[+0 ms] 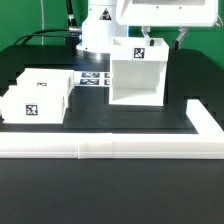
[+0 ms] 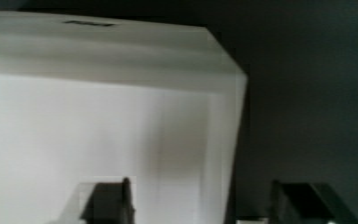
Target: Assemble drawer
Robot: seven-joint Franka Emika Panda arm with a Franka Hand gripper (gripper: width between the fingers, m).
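Drawer shell point(image 1: 135, 72) stands upright on the black tabletop point(image 1: 110, 190), just right of centre in the exterior view. Its open face points toward 6 o'clock, and one square tag shows above the opening.

Two trays sit at roughly 9 o'clock from the shell, well apart from it. The rear tray point(image 1: 55, 82) and the front tray point(image 1: 28, 106) are touching or nearly so; can't tell which. The front one is offset toward 7 o'clock from the rear one. Each has a tag on the face toward the camera. No knobs resolvable at this resolution.

Marker board point(image 1: 95, 78) lies flat between the rear tray and the shell, partly hidden behind the shell's left wall.

The long white rail point(image 1: 100, 148) runs across the tabletop at 6 o'clock from the shell, then turns a corner and runs back along the shell's 3 o'clock side. It's apart from the shell on both runs.

Arm point(image 1: 150, 15) hangs over the shell's top, at the 12 to 1 o'clock corner.

In the wrist view the claw point(image 2: 204, 192) is released. The fingers point(image 2: 105, 202) are spread wide, with nothing pinched. The shell's white top and a vertical edge fill the frame under them. One finger is over white plastic, the other over dark background past the edge. Contact with the shell: can't tell, the frame is blurred.
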